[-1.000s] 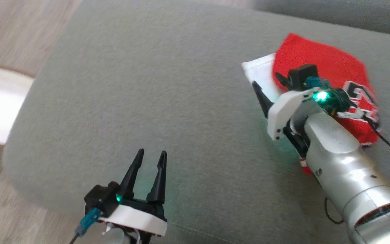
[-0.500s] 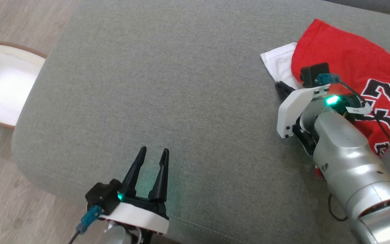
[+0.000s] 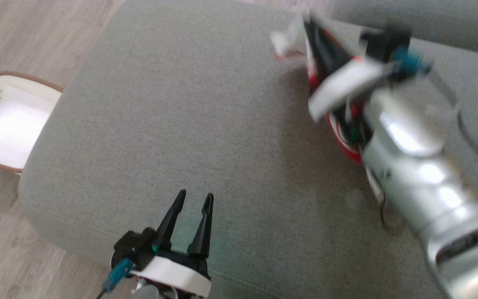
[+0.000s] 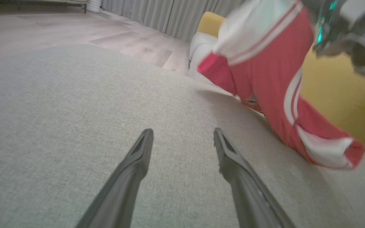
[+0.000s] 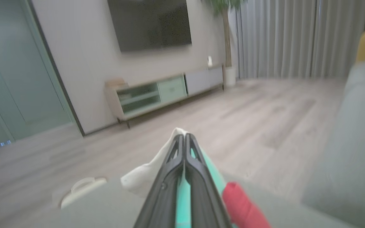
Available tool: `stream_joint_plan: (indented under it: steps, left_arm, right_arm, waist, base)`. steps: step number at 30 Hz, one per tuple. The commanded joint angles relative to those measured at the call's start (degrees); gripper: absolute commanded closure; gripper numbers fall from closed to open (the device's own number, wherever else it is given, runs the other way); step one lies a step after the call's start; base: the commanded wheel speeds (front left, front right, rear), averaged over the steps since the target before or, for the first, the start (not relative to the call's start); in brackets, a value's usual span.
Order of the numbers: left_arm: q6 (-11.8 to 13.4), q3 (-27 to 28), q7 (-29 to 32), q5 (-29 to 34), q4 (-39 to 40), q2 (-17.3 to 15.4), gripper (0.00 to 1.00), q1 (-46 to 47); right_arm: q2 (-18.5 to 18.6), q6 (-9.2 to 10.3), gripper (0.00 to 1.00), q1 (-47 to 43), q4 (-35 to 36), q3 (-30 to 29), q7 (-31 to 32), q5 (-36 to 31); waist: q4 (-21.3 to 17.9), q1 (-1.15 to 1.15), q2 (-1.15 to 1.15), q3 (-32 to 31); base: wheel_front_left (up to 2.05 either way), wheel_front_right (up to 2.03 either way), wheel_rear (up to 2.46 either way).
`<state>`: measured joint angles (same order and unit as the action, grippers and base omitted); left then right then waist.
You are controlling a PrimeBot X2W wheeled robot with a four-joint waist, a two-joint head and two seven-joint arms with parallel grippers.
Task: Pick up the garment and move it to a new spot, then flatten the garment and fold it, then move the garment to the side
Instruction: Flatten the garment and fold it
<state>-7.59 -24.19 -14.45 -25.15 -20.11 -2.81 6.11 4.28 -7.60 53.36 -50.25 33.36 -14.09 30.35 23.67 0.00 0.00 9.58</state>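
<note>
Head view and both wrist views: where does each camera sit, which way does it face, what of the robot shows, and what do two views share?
Head view: on the head, facing down at the grey cushion; shows left fingers, right forearm.
Left wrist view: on that wrist, along open left fingers, across the cushion toward the hanging garment.
Right wrist view: on that wrist, along shut right fingers pinching the garment, toward the TV cabinet.
Shared: head and left wrist views show cushion and garment.

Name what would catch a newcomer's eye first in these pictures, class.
The red and white jersey hangs from the shut right hand over the far right of the grey cushion. The open left hand hovers at its near edge, and a white basket sits on the floor to the left.
</note>
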Motion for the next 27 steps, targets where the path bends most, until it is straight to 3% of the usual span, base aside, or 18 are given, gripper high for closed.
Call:
stream_joint_plan:
  steps: [1, 6, 12, 15, 23, 27]
  left_arm:
    - [0.1, 1.6, -0.5, 0.4, 1.3, -0.1, 0.00, -0.2]
    - [0.1, 2.9, -0.5, 1.3, 1.1, -0.1, 0.00, -1.9]
    - [0.1, 5.0, -0.5, 2.2, 1.0, -0.1, 0.00, -3.6]
    - [0.1, 5.2, -0.5, 2.2, 1.6, -0.1, 0.00, -4.1]
    - [0.1, 4.8, -0.5, 2.0, 1.7, -0.1, 0.00, -3.7]
    - [0.1, 5.1, -0.5, 2.4, 1.3, -0.1, 0.00, -3.6]
  right_arm:
    - [-1.4, 0.11, 1.00, 4.4, 4.1, -0.4, -0.8, 0.7]
    - [-1.4, 0.11, 1.00, 9.4, 13.7, -9.8, -0.9, 0.4]
    - [-1.3, 0.11, 1.00, 8.0, 12.6, -20.0, -0.9, -5.6]
    - [0.8, 0.11, 1.00, 2.1, 9.1, -23.1, -0.9, -9.5]
    - [7.4, 0.11, 1.00, -15.0, 3.0, -34.1, -0.9, -12.3]
    - [8.3, 0.11, 1.00, -21.4, 2.7, -39.7, -0.9, -14.2]
  waist:
    - [0.6, 0.00, 0.00, -1.1]
    - [1.1, 0.00, 0.00, -3.6]
    - [-0.4, 0.00, 0.00, -5.3]
    - [-2.0, 0.00, 0.00, -5.1]
    - [-5.3, 0.00, 0.00, -3.7]
    - [-7.1, 0.00, 0.00, -3.7]
  base:
    - [0.00, 0.00, 0.00]
    - [0.00, 0.00, 0.00]
    - [0.00, 0.00, 0.00]
    - [0.00, 0.00, 0.00]
    - [0.00, 0.00, 0.00]
    - [0.00, 0.00, 0.00]
